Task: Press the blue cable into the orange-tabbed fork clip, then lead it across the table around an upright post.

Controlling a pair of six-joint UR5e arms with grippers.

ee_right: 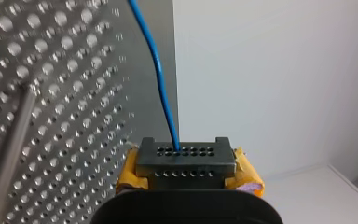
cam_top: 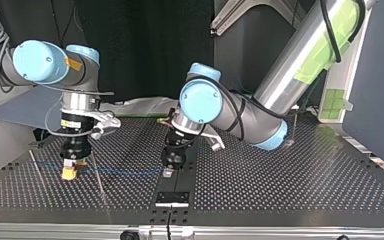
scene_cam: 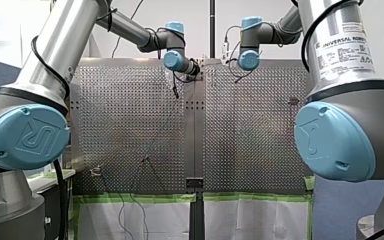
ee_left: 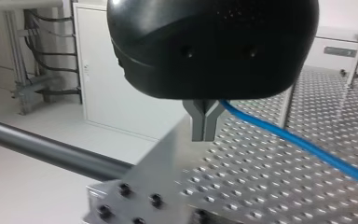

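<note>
The blue cable (cam_top: 125,172) is stretched low over the perforated table (cam_top: 290,185) between my two grippers. My left gripper (cam_top: 168,172), at the top view's middle, is shut on one end; in the left wrist view its metal fingertips (ee_left: 204,133) pinch the cable (ee_left: 298,142), which leads away over the plate. My right gripper (cam_top: 70,173), at the top view's left, has yellow pads (ee_right: 247,175) and holds a dark block with rows of holes, from which the cable (ee_right: 161,79) leads. The orange-tabbed clip is clearly visible at my right gripper.
Two thin upright rods (cam_top: 36,167) (cam_top: 99,180) stand close to my right gripper; one rod (ee_right: 9,149) shows beside it in the right wrist view. A black plate (cam_top: 172,198) sits at the table's seam. A screwed metal block (ee_left: 130,196) lies under my left gripper.
</note>
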